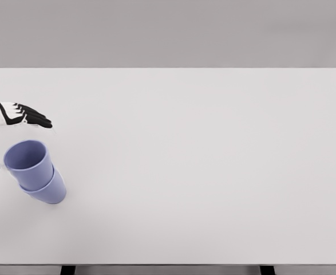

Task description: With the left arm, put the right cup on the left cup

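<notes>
Table [202, 172], white beneath a grey wall [168, 31], carries nested purple cups [35, 172] beside the empty, spread-fingered left hand [24, 114].

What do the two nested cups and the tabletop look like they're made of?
Upper cup and lower cup: likely matte plastic, uniform lavender-blue, no glare. Table: smooth matte white surface, perhaps laminate; the simulator's render leaves it open.
</notes>
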